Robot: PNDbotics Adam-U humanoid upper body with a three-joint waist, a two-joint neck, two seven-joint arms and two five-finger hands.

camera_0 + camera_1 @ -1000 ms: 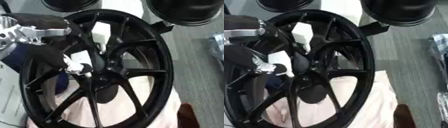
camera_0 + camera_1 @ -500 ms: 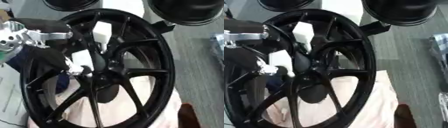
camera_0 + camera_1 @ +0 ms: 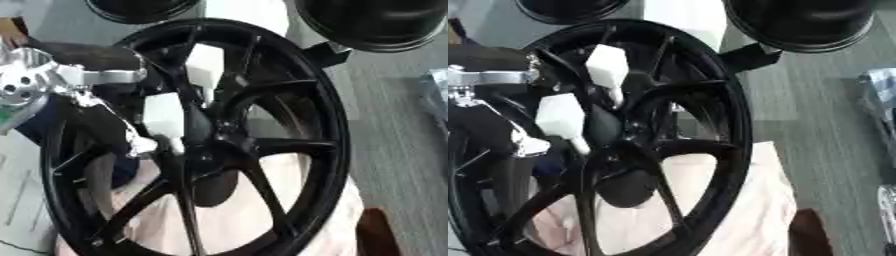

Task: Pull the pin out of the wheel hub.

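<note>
A big black spoked wheel hub (image 3: 293,100) lies tilted on a pale pink cloth (image 3: 262,205). My left hand (image 3: 163,116) comes in from the left on an arm with a silver wrist (image 3: 35,82) and reaches between the spokes. Two white blocks, the lower one (image 3: 560,117) and the upper one (image 3: 607,65), point at the hub's centre (image 3: 213,145). A small silver piece (image 3: 140,146) shows at the tip of the hand's lower finger. I cannot make out the pin among the dark spokes. My right hand shows in no view.
Two more black wheels lie at the top, one at the right (image 3: 376,20) and one at the left (image 3: 140,7). Grey floor (image 3: 398,130) runs down the right side. A brown object (image 3: 376,235) sits at the lower right.
The silver wrist has dropped a little at the left. The white blocks have stayed almost in place at the hub's centre.
</note>
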